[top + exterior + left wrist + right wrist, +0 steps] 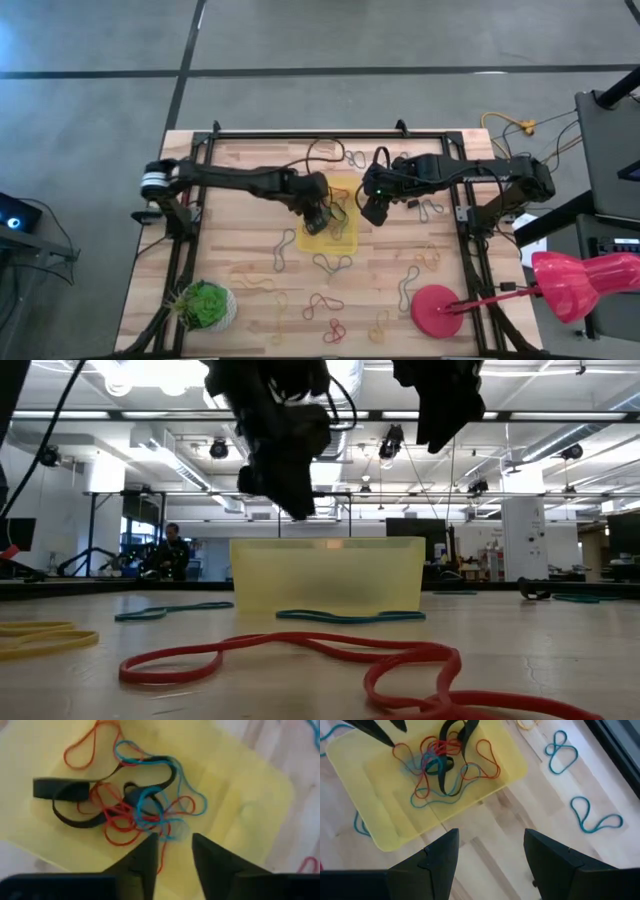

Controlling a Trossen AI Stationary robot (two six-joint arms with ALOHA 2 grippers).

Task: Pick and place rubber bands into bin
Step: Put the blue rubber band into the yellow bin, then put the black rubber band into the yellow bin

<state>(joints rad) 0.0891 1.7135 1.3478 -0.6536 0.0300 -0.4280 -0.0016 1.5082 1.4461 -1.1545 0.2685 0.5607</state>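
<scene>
On your far left, the green plant ball (205, 305) sits at the table's (240, 210) near-left corner, well clear of the work. Moving in, your left gripper (322, 217) hangs over the yellow bin (345, 240); its fingers (145, 857) stand a narrow gap apart with nothing between them, just above the pile. The bin lies at the table's middle, its long axis running from the near edge to the far edge in the high view. Inside it you have a tangle of rubber bands (132, 805): red and blue loops knotted over a flat black band (75, 795) that lies curled on the tray floor. Just right of the bin, your right gripper (372, 208) hovers with its fingers spread wide and empty, over bare wood beside the bin's edge. Loose bands ring the bin: teal loops (562, 752) beside it, red ones (322, 303) nearer the front. The round red disc (436, 310) sits near-right.
</scene>
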